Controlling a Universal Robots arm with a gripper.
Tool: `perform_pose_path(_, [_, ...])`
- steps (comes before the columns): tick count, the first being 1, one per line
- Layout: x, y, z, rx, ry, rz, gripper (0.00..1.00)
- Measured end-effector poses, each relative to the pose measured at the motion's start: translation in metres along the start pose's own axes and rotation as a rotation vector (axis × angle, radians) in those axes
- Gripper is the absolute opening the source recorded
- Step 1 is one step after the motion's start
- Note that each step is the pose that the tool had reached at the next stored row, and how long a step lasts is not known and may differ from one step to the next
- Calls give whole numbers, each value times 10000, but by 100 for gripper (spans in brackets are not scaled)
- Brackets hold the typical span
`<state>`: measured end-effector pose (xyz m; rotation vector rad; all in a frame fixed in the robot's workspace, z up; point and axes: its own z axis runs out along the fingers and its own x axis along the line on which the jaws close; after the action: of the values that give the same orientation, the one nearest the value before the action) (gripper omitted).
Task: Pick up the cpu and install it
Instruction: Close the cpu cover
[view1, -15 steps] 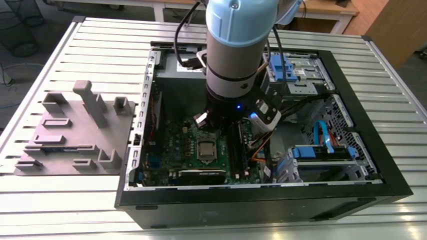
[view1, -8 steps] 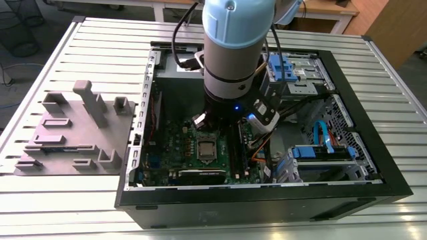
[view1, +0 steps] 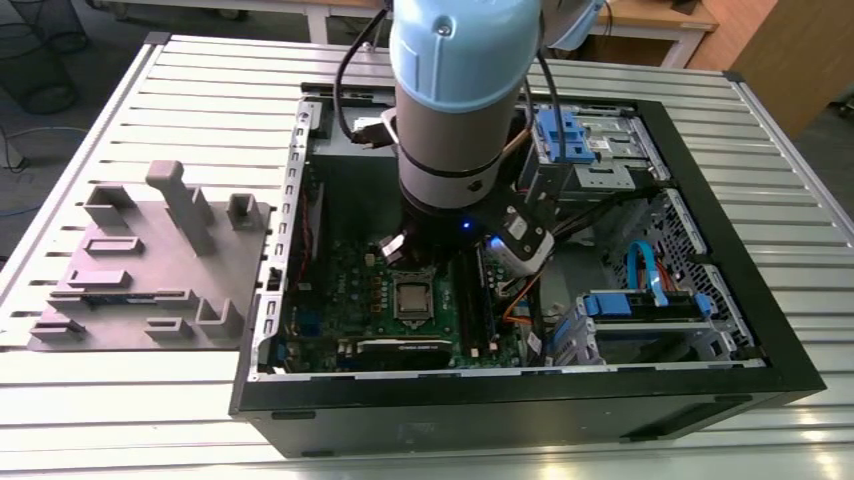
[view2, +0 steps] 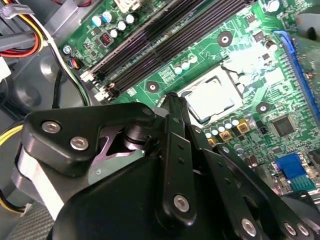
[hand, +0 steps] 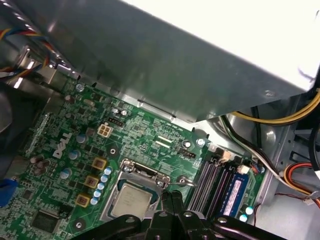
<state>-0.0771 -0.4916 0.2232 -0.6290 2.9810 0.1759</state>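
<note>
Cpu (hand: 132, 198), a small flat square chip with a silvery-grey metal top: lies flat inside the rectangular metal socket frame (hand: 143, 171), whose rim surrounds it on all sides. It is not held by anything. In the exterior view the chip (view1: 414, 298) shows as a pale square within that same frame, below the arm.

Gripper (hand: 170, 196), black, with jointed metal fingers: hangs over the frame's edge, beside the chip rather than above its centre. Its two fingertips are pressed together with nothing between them. In the second wrist view the joined tips (view2: 172, 99) seem to sit just off the frame's corner; contact with the frame cannot be told from this angle.

The frame is set into a green circuit board (hand: 145, 135). A row of long black memory slots (hand: 210, 182) runs just beside the frame, on the gripper's side. A line of yellow and blue capacitors (hand: 97, 175) stands near the frame's opposite side.

A grey moulded tray (view1: 147, 260) rests well apart from the frame, outside the black open computer case (view1: 747, 330), on a slatted metal table (view1: 200, 80).
</note>
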Motion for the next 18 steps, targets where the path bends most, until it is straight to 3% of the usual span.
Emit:
perform_pose_path(3, [50,-23,-7,-17,-76,-4,11])
perform_pose_path(9, [161,-81,-26,-15,-159,-12,11])
perform_pose_path(14, [164,-83,-26,-19,-148,-12,11])
perform_pose_path(15, [163,-84,-25,-66,-41,4,11])
perform_pose_path(18, [141,-94,-22,-277,459,78,11])
